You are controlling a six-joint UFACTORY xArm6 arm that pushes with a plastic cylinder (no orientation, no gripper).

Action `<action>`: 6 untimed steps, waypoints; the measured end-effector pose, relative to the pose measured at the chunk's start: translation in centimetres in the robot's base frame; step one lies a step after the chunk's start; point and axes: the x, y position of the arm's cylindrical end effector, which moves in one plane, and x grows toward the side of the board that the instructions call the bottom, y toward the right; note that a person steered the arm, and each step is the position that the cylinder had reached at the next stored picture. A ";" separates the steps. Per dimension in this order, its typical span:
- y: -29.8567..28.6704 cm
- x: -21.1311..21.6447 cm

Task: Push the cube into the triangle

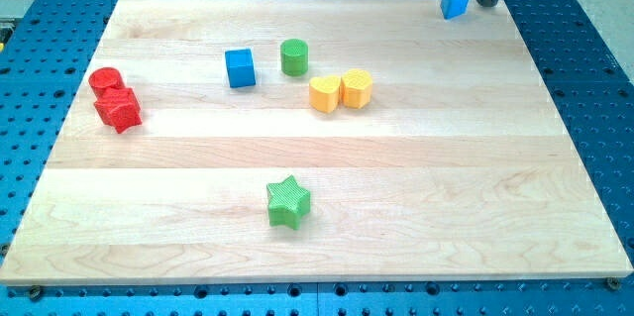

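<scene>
The blue cube (240, 67) sits on the wooden board (416, 197), left of centre in the upper half. The blue triangle (455, 2) lies at the board's top edge, toward the view's right. My tip (488, 2) is the lower end of a dark rod at the view's top right, just to the right of the blue triangle, close to it or touching. The cube is far to the left of both.
A green cylinder (294, 57) stands right of the cube. Two yellow blocks (325, 93) (357, 88) touch each other below and right of it. A red cylinder (106, 81) and a red star-like block (119, 110) sit at the left. A green star (288, 202) lies at lower centre.
</scene>
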 end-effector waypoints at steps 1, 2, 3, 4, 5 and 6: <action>-4.3 0.9; -5.2 3.9; -3.0 9.3; -9.9 13.1; -19.5 15.2; -27.1 19.6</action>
